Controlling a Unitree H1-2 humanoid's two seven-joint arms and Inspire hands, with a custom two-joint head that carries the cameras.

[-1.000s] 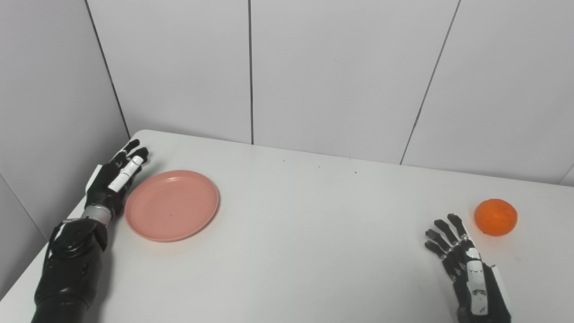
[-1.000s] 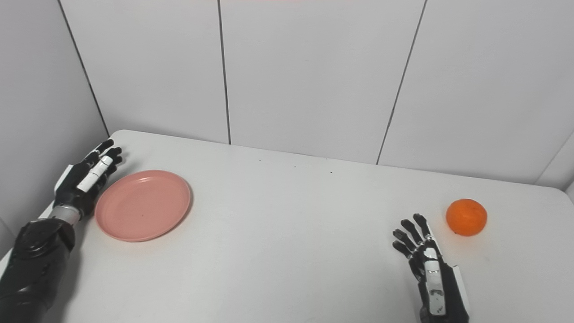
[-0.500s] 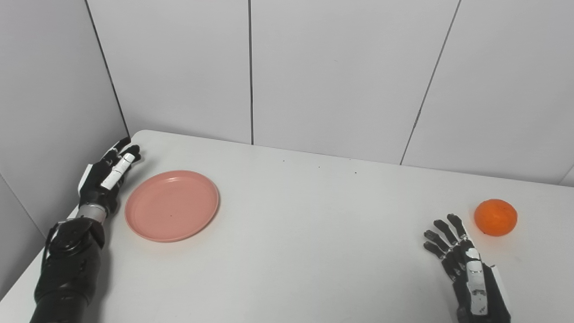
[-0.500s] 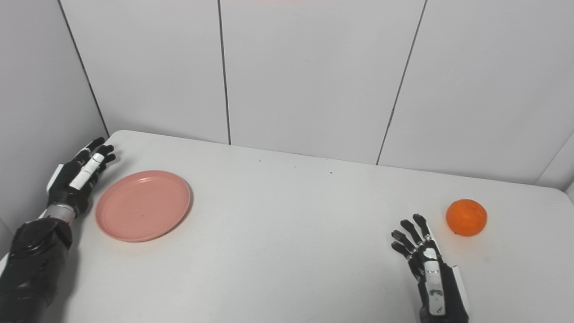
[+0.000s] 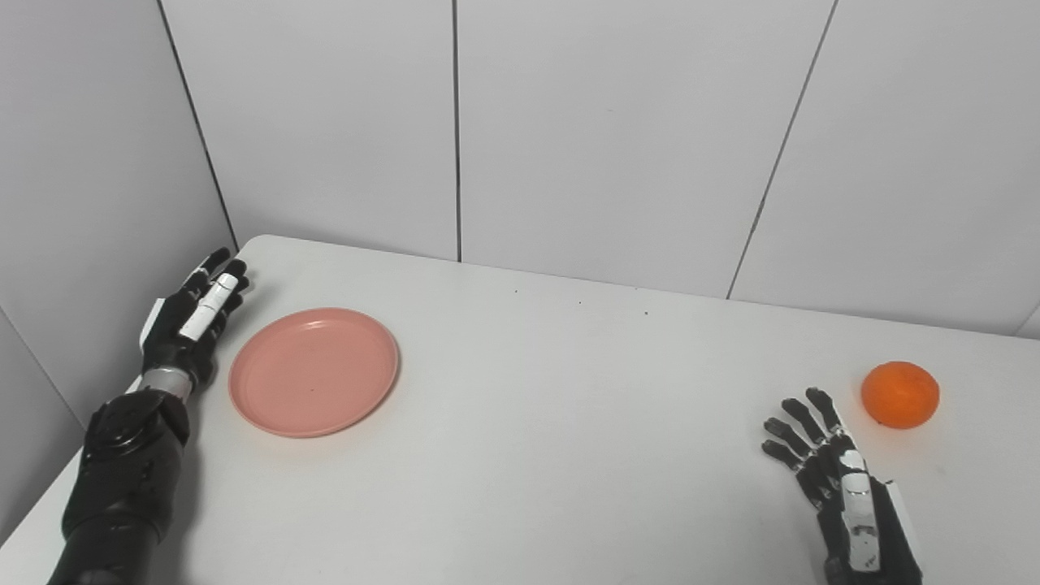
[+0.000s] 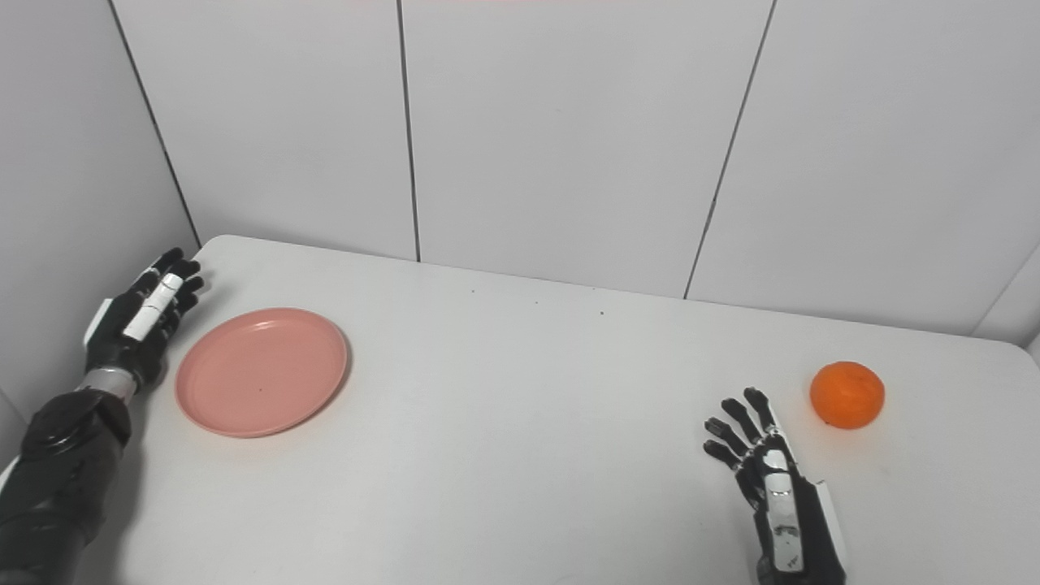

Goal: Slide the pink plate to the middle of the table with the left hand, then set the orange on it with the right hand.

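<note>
1 plate (image 5: pixel 314 371), pink, on the table (image 5: pixel 552 422) toward its left edge, nearer the back-left corner than the front. 1 orange (image 5: pixel 900 394), toward the right edge, approx. mid-depth. 2 hands: left hand (image 5: pixel 191 319) at the left edge just beside the plate w/ a gap between, fingers apart, holding nothing; right hand (image 5: pixel 837 483) near the front-right corner, fingers spread, holding nothing, apart from the orange. 1 table, white, rounded back-left corner. Total loose items on the table: 2, i.e. 1 plate + 1 orange, well apart, at opposite edges. Nothing on the plate. A few tiny dark specks near the back edge, too small to count exactly.
</note>
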